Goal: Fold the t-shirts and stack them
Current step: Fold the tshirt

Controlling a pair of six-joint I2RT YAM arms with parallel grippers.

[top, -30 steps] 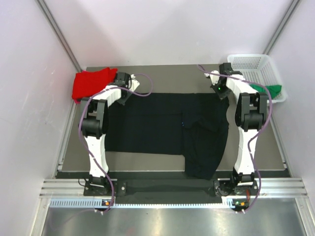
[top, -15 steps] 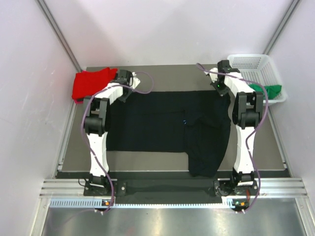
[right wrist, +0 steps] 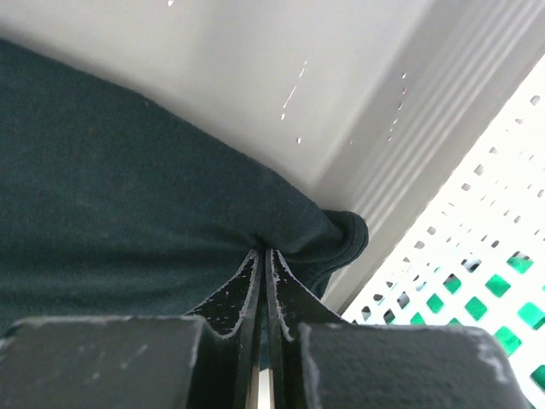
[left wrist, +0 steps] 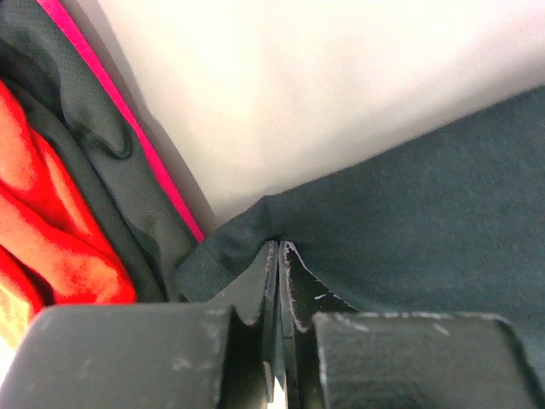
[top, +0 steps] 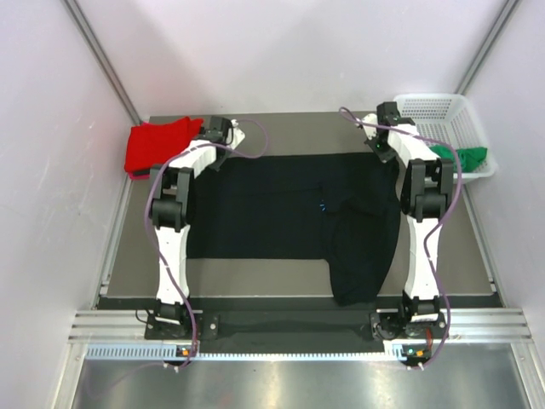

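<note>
The black t-shirt [top: 281,209] lies spread across the table, one part reaching down to the near edge at the right. My left gripper [top: 215,162] is shut on its far left corner, with the cloth pinched at the fingertips [left wrist: 280,247]. At the far right corner, next to the basket, my right gripper [top: 388,155] is shut on the shirt's edge [right wrist: 266,252]. A red t-shirt [top: 157,145] lies folded at the far left [left wrist: 51,247]. A green t-shirt [top: 468,156] lies in the basket and shows through its mesh [right wrist: 511,341].
The white mesh basket [top: 434,106] stands at the far right corner, close to my right gripper [right wrist: 477,256]. A thin pink strip [left wrist: 128,119] runs along dark mesh cloth beside the red shirt. White walls close in the table at the back and sides.
Both grippers have moved toward the back wall, drawing the black shirt's far edge with them and pulling it straighter. The part at the near right has slid up a little.
</note>
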